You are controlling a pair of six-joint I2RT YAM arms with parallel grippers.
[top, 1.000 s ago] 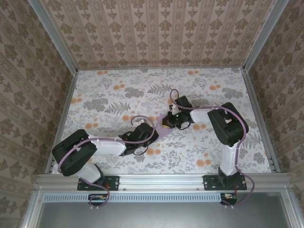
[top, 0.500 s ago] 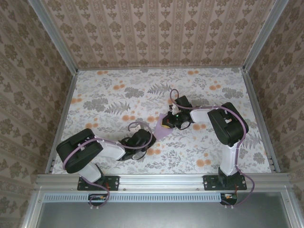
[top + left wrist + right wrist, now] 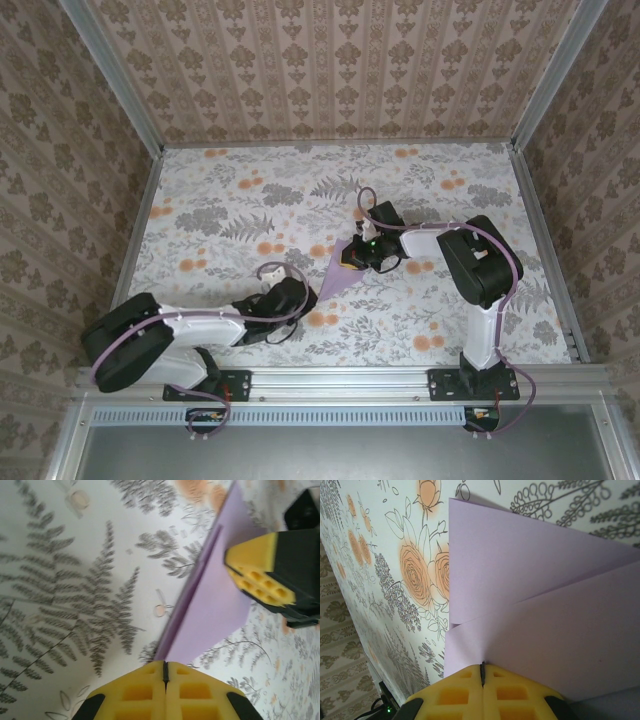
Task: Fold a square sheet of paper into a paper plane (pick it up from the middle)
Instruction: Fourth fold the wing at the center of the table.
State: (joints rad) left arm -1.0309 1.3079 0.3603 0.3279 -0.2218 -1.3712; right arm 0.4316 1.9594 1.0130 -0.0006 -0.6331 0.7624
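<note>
Left tool: mine, closed, empty.
Right tool: mine, closed, pinning folded paper.
Risk: my pin slips, crease skews.

My left arm and right arm are smooth white links between bulky black joints, each rising from a black base. A lilac cable loops along each arm. My left end effector and right end effector carry yellow pads moulded with square pockets and backed in black. A small green light glows at my right wrist.
</note>
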